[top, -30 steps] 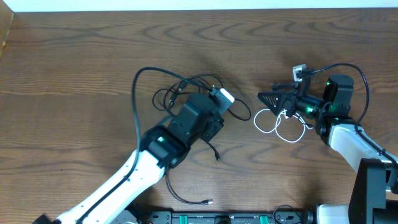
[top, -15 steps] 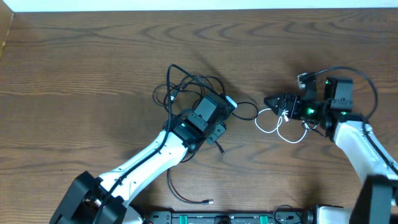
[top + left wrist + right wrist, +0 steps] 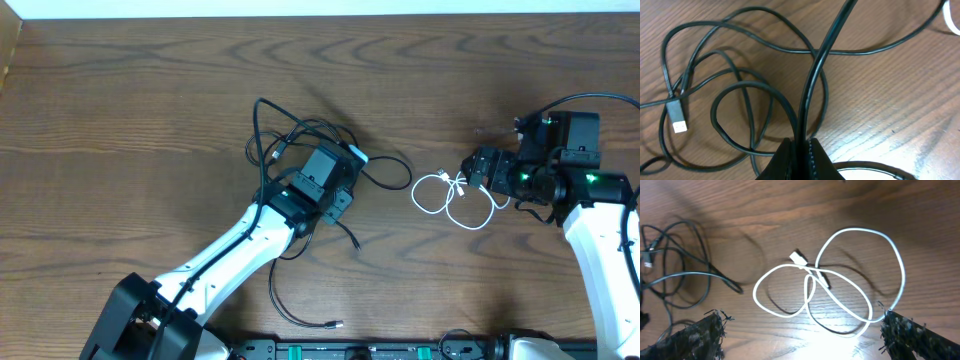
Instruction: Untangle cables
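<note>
A loose tangle of black cables (image 3: 290,140) lies mid-table. My left gripper (image 3: 352,160) sits at its right side, shut on one black strand (image 3: 810,90) that runs up out of the jaws. A USB plug (image 3: 678,118) of the tangle lies on the wood. The white cable (image 3: 452,195) lies looped on the table to the right, apart from the black ones. My right gripper (image 3: 474,170) is open and empty at its right end. In the right wrist view the white loops (image 3: 840,280) and plug (image 3: 799,258) lie ahead of the gripper (image 3: 801,317).
One black strand trails from the tangle toward the front edge and ends in a small plug (image 3: 336,324). A thicker black cord (image 3: 575,100) arcs over the right arm. The arm bases stand along the front edge (image 3: 360,350).
My right gripper has drawn back to the right, still over the white cable, which stays on the table. The left gripper shifted slightly and the black loops moved with it.
</note>
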Available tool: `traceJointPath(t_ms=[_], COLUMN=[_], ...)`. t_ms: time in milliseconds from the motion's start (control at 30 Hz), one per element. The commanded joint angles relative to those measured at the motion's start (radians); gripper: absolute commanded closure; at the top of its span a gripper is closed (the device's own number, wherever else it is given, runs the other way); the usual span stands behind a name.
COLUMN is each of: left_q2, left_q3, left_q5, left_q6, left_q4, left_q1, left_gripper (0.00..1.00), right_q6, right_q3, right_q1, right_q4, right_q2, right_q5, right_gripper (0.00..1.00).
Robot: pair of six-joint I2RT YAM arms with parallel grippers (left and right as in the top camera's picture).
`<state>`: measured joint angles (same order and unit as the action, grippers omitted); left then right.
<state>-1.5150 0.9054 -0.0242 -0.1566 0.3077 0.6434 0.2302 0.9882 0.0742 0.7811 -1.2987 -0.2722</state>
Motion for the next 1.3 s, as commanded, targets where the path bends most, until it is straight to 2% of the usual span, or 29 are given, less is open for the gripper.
traceJointPath(t_ms=[0,200,567,800,933,1267], left_q2=[-0.008,-0.008,-0.008,-0.008,-0.008,-0.008], left_q3=[-0.019,-0.019,-0.019,-0.019,-0.019,-0.019], left_q5=[0.006,0.006,0.006,0.006,0.006,0.006], left_q6=[0.034,0.048,0.088,0.087,0.087,0.087], left_q4=[0.005,0.005,0.029,0.028,0.028,0.028], left_q1=[-0.011,-0.014,-0.019,-0.019,-0.019,-0.019], left_gripper=[0.92,0.92,0.93,0.92,0.93,0.93], right_q6=[0.002,0.030,0.047,0.051,0.112,0.117], right_q3=[0.019,0.018,0.018,0.018,0.018,0.018], right_q1=[-0.004,-0.009,-0.118,-0.129,-0.129,-0.134], right_q4=[0.014,0.048,-0.060,-0.080,-0.103,-0.136], right_q2=[-0.020,-0.099,-0.320,-0.382,-0.409,-0.517], right_q5=[0.042,0.081,0.107,0.171,0.169,0.174], right_gripper=[0.01,0.01,0.02,0.01,0.03,0.04])
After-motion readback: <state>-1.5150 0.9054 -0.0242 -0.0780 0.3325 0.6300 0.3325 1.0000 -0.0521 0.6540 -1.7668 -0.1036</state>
